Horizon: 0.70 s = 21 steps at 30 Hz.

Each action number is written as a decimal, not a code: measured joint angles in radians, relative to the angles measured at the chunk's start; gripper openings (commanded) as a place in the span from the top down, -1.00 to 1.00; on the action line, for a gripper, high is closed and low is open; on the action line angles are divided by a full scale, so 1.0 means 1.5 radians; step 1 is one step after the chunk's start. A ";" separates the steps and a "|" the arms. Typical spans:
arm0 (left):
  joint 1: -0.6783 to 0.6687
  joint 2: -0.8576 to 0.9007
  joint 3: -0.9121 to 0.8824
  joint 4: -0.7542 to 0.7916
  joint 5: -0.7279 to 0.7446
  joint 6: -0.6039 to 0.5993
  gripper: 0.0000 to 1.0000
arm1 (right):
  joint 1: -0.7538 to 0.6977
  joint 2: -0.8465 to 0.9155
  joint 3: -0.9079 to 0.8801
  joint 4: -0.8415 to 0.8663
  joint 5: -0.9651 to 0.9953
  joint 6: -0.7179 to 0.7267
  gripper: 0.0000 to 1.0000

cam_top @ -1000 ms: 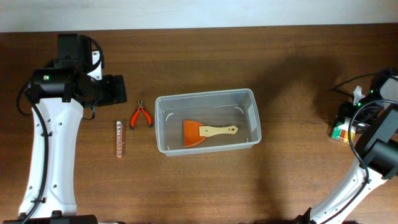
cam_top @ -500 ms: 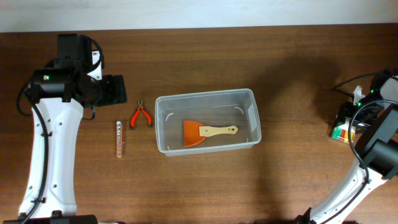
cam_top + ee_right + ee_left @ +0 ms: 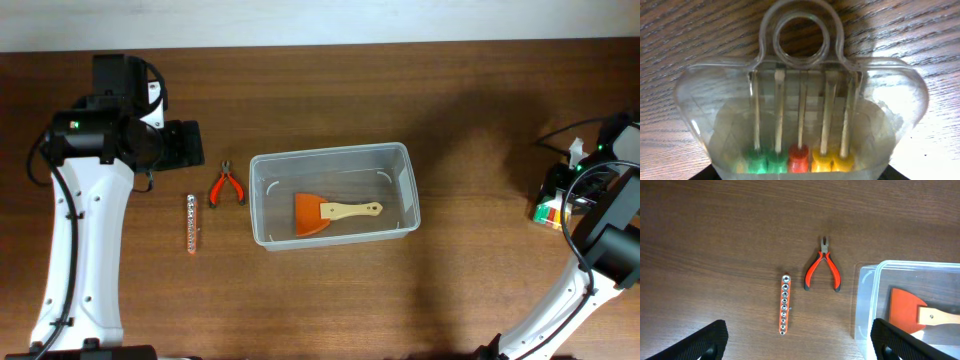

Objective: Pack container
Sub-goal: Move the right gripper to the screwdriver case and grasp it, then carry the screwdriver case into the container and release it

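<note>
Left gripper [image 3: 801,342]: fingers wide, empty, over red-handled pliers [image 3: 822,270].
Right gripper [image 3: 556,188]: finger spread unclear, at clear plastic tool case [image 3: 800,115].
Risk: slick case slipping before reaching clear rectangular plastic container [image 3: 330,153].

Overhead and left wrist look down, sharing the container [image 3: 328,151]; right wrist nearest.

The brown wooden table [image 3: 330,90] carries the clear container [image 3: 330,151] at its middle, red-handled pliers [image 3: 227,187] just left of it, an orange socket rail [image 3: 193,223] further left, and, seemingly, a small clear pack [image 3: 800,100] near its right edge.
</note>
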<state>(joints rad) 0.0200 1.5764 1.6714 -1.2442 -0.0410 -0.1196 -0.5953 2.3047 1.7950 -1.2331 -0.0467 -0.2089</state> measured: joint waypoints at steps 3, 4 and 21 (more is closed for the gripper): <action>0.000 0.000 0.000 -0.001 0.000 0.000 -0.86 | -0.001 0.000 0.006 -0.020 -0.032 0.000 0.92; 0.000 0.000 0.000 -0.001 0.000 0.000 -0.87 | 0.000 0.000 0.008 -0.026 -0.042 -0.001 0.92; 0.000 0.000 0.000 0.000 0.000 0.000 -0.86 | 0.241 -0.181 0.330 -0.210 -0.148 -0.138 0.92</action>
<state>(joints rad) 0.0200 1.5764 1.6714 -1.2438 -0.0414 -0.1196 -0.2333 2.0327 2.2902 -1.5482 -0.2691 -0.4160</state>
